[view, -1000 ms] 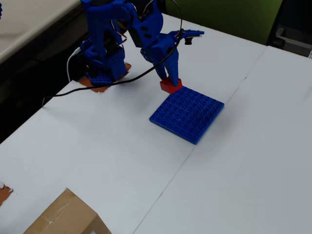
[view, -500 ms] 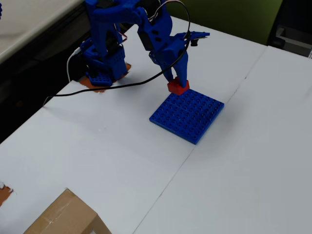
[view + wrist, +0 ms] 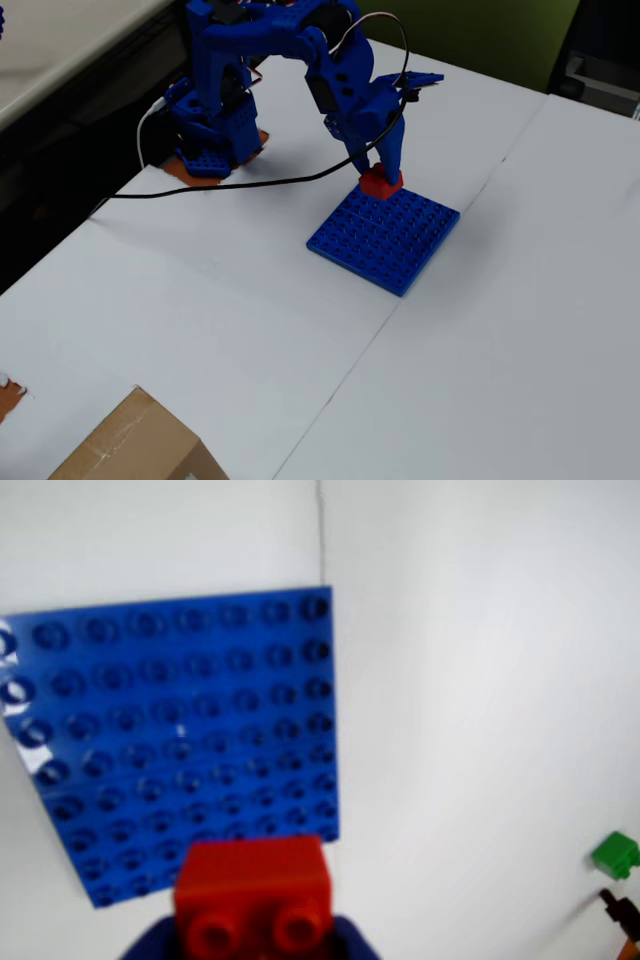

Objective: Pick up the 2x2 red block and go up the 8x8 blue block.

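The white table [image 3: 500, 330] fills the overhead view, with wide bare room in front of and to the right of the blue plate; a seam runs diagonally across the tabletop past the plate's near corner. The blue arm [image 3: 300, 60] reaches from its base at the upper left toward the plate. A cardboard box [image 3: 135, 445] sits at the bottom edge, well apart from everything else.

The blue plate [image 3: 385, 237] lies flat, turned so its corners point toward the view's edges like a diamond. Being square, it has no long axis.

The gripper [image 3: 378, 170] is pinching the red block [image 3: 381, 182] at the plate's far corner, the one nearest the arm; the block is held clear above the studs.

The wrist view shows what the overhead does not: the red block [image 3: 253, 898] from close up, two of its studs facing the camera, in front of the plate's [image 3: 180, 740] lower edge, and a small green piece [image 3: 616, 854] at the right edge.
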Controlling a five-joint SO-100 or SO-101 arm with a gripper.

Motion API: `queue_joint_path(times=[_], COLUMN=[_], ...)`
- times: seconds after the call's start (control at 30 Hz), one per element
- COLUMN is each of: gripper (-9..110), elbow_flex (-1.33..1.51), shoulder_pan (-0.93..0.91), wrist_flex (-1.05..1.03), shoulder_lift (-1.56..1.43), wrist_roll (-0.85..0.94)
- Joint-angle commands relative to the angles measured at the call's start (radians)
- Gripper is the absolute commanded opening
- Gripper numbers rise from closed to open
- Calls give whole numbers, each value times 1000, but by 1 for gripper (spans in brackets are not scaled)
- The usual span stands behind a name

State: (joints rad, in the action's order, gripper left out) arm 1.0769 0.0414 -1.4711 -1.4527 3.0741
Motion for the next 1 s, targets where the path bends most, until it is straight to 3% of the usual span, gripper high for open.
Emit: queue_joint_path(times=[0.0, 0.97], gripper=[1, 1], elbow_flex=[-51, -137], shoulder_pan=[14, 6], wrist_flex=[12, -155], shoulder_lift=[-8, -8], wrist_roll=[18, 26])
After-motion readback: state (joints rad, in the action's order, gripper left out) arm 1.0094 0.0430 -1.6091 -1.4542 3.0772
